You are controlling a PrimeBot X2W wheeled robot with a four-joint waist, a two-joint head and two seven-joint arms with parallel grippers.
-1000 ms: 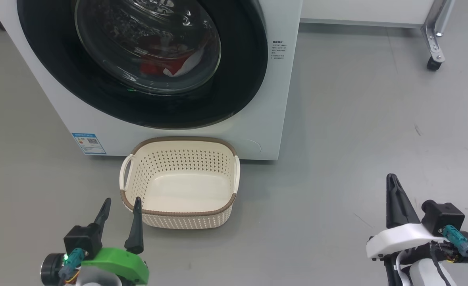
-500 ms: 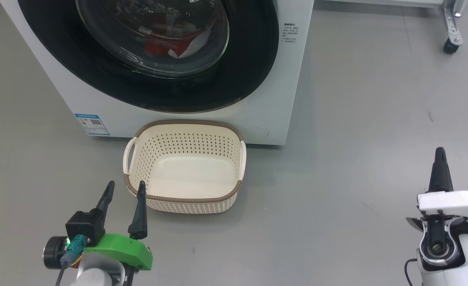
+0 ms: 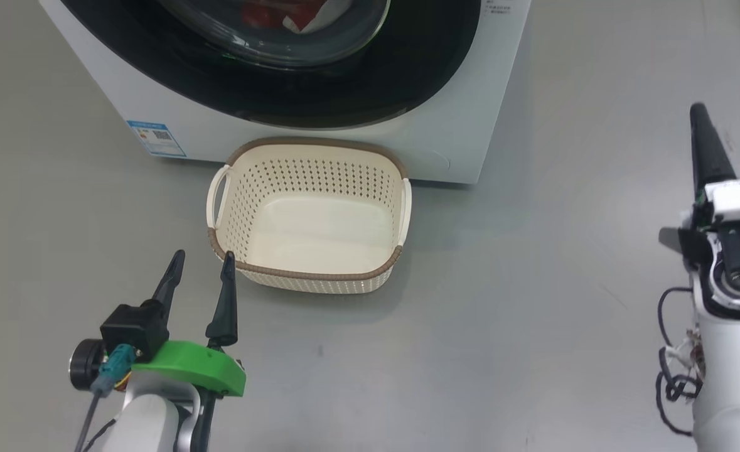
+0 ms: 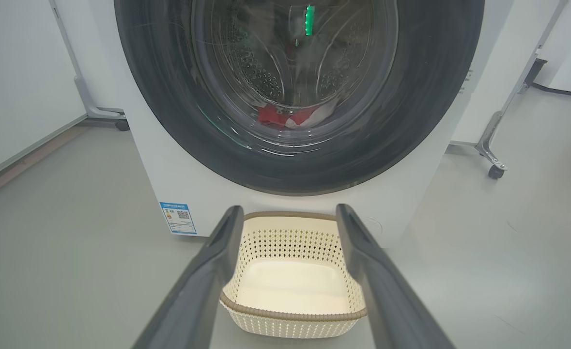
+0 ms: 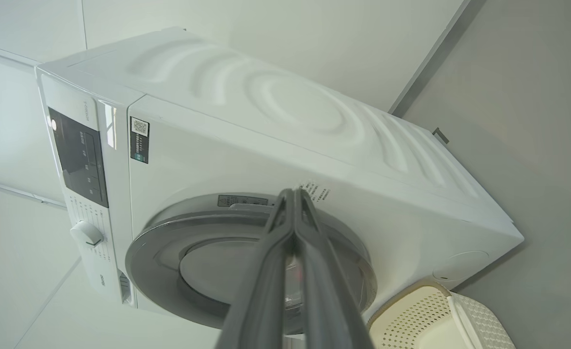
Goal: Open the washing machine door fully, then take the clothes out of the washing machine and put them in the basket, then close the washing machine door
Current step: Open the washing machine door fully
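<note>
The washing machine (image 3: pixel 464 125) stands at the top of the head view, and the washing machine door (image 3: pixel 432 75) with its black rim lies shut against it. Behind the glass lie the red and white clothes (image 3: pixel 269 14), also in the left wrist view as clothes (image 4: pixel 285 116). The cream basket (image 3: pixel 307 274) sits on the floor right before the machine, with nothing in it. My left gripper (image 3: pixel 201 256) is open, just short of the basket's near left corner. My right gripper (image 3: pixel 698 112) is shut on nothing, far right of the basket; its fingers (image 5: pixel 285 232) point at the door (image 5: pixel 159 242).
Grey floor lies open to the left and right of the basket (image 4: pixel 290 315). A wheeled metal frame leg (image 4: pixel 492 162) stands right of the machine, and another caster (image 4: pixel 120 125) to its left. The machine has a blue label (image 3: pixel 156 138) and a dial (image 5: pixel 86 233).
The head camera has shifted, so machine and basket sit higher and further right. My right arm has risen up that view and turned, still shut. The left gripper stays open by the basket.
</note>
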